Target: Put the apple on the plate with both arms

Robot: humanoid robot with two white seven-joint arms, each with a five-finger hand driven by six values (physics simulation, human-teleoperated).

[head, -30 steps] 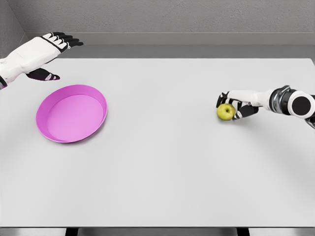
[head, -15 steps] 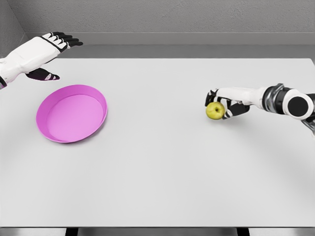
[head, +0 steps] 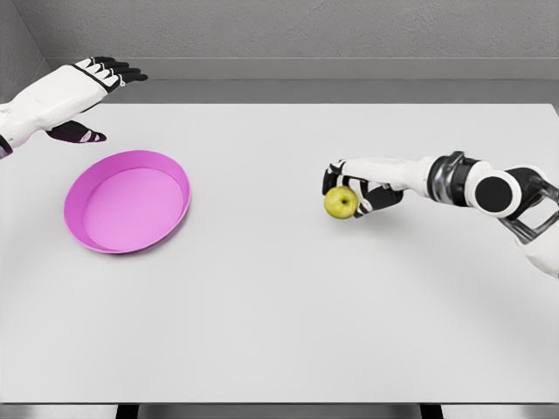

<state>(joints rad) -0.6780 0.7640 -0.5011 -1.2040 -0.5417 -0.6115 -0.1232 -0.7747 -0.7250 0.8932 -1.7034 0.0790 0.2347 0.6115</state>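
At far left, the left hand hovers beyond the round pink plastic plate, fingers extended, holding nothing. Right of the white table's centre, the right hand grasps the small yellow-green apple. Judged light, rigid and smooth-skinned, it needs opposed finger contact across its widest girth.
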